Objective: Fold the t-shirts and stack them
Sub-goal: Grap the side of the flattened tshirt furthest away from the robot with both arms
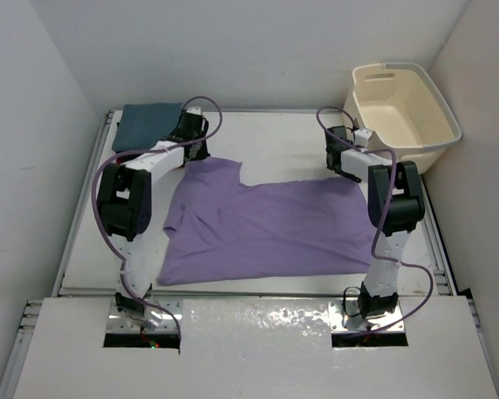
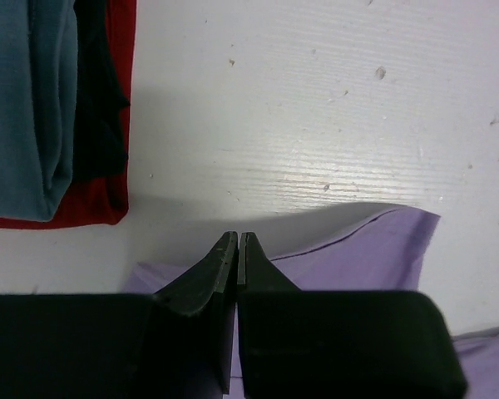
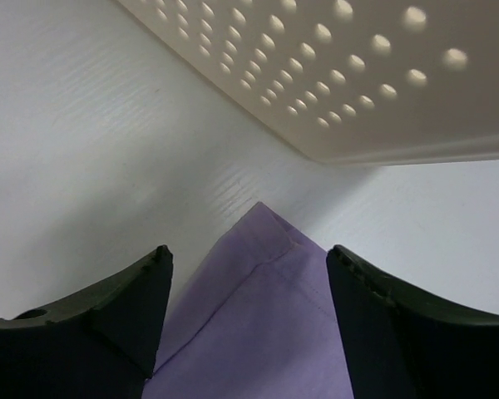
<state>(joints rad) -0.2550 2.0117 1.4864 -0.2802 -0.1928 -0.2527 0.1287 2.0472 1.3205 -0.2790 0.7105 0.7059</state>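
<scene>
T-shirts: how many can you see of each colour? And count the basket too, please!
Purple t-shirt: 1
Teal-blue t-shirt: 1
Black t-shirt: 1
Red t-shirt: 1
Laundry basket: 1
Total: 5 things, 4 of them t-shirts

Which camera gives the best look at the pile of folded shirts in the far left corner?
The left wrist view: the folded pile shows three layers there, teal-blue over black over red. The top external view shows its teal-blue top and a little of the red from above. The right wrist view shows none of it.
</scene>
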